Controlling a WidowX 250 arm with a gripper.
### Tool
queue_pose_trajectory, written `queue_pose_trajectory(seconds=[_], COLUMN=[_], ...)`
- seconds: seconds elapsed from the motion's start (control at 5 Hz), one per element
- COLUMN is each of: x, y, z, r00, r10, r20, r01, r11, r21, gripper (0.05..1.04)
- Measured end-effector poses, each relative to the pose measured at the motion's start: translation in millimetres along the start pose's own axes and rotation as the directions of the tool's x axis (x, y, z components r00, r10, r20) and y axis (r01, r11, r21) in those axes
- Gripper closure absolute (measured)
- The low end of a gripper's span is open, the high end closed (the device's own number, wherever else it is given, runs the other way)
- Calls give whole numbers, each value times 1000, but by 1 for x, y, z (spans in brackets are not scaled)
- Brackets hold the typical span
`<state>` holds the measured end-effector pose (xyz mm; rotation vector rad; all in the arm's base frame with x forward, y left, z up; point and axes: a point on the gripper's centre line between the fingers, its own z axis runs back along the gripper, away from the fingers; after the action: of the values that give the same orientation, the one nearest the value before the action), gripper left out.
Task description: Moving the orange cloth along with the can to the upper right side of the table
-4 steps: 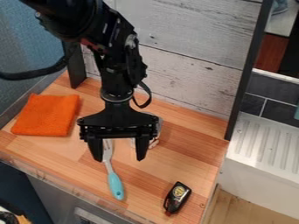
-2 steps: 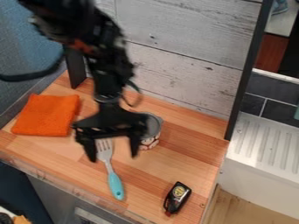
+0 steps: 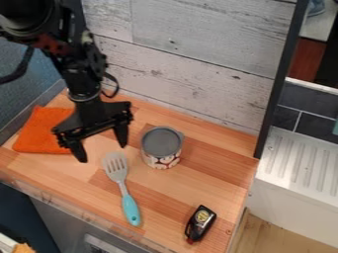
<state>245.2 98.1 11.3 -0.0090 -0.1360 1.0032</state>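
While the small black bottle and the spatula [image 3: 129, 207] with turquoise handle keep their places on the near part of the table [image 3: 172, 197], the change has happened behind them. Farther in, near the middle, the can [image 3: 161, 148] stands upright and can now be seen whole; in the earlier frames the arm covered part of it. It has not moved, and it is well apart from the cloth. The gripper [image 3: 102, 151] has travelled to the left and turned somewhat, and its two fingers are spread, with nothing between them. Beyond it, at the far left, lies the orange cloth [image 3: 41, 133], flat and unmoved, its right part now hidden behind the gripper. For the task, this shift probably means that the cloth comes first, though neither thing has yet gone to the far right corner. The next move would be to lower the gripper onto the cloth; thin fabric could slip away if the fingers close too high.
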Motion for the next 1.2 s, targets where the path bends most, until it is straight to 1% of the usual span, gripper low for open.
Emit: queue_pose_trajectory(seconds=[0.2, 0.4, 0.6, 0.8, 1.0, 1.2], x=[41, 75, 107, 122, 127, 126], y=[8, 14, 19, 26, 36, 47], z=[-12, -24, -30, -38, -38, -44], r00=[984, 964, 932, 913, 896, 880], r10=[150, 233, 330, 377, 412, 451], r20=[96, 132, 151, 155, 166, 150], r01=[-154, -243, -343, -393, -432, -470], r11=[987, 967, 937, 915, 895, 872], r21=[39, 69, 69, 92, 108, 137], gripper=[82, 82, 82, 82, 82, 82])
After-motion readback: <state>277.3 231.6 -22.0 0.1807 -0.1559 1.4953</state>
